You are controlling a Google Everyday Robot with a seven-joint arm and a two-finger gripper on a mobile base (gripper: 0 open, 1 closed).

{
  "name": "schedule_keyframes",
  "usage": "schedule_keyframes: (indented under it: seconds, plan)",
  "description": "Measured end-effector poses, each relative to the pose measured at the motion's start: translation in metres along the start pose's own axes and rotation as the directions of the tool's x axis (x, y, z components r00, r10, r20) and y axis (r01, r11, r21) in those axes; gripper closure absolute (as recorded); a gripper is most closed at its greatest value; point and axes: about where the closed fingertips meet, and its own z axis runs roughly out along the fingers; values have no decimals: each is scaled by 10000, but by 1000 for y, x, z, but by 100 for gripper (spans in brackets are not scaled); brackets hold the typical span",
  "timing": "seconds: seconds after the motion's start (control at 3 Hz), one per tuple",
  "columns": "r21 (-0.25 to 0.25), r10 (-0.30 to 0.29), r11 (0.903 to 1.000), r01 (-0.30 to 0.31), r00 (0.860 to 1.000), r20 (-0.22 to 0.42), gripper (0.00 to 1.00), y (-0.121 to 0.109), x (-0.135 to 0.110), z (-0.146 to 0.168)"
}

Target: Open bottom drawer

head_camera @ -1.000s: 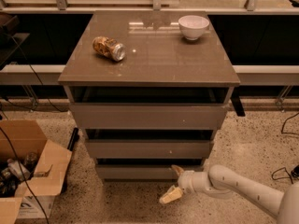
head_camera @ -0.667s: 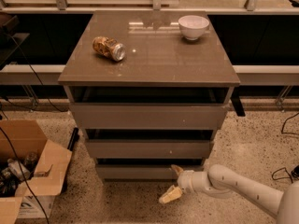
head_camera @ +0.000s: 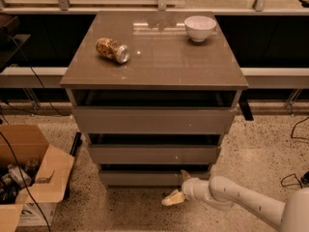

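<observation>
The bottom drawer (head_camera: pixel 145 178) is the lowest and narrowest of three grey-brown fronts on the cabinet, with a dark gap above its panel. My gripper (head_camera: pixel 179 186) is low near the floor, at the right end of that front, on a white arm coming in from the lower right. It is open and empty. One fingertip (head_camera: pixel 185 175) is up by the drawer's top edge. The other fingertip (head_camera: pixel 172 198) points down and left over the floor.
On the cabinet top (head_camera: pixel 159 62) lie a tipped can (head_camera: pixel 112 50) and a white bowl (head_camera: pixel 200 27). An open cardboard box (head_camera: pixel 29 178) of clutter stands on the floor at the left. Cables trail at the right (head_camera: pixel 294 178).
</observation>
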Motion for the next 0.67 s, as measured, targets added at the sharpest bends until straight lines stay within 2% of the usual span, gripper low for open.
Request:
schedule_keyframes:
  seconds: [0.33, 0.67]
  plan:
    - [1310, 52, 9914, 5, 9990, -435, 0, -38, 15, 19]
    - [1886, 6, 9820, 127, 9975, -703, 0, -69, 17, 31]
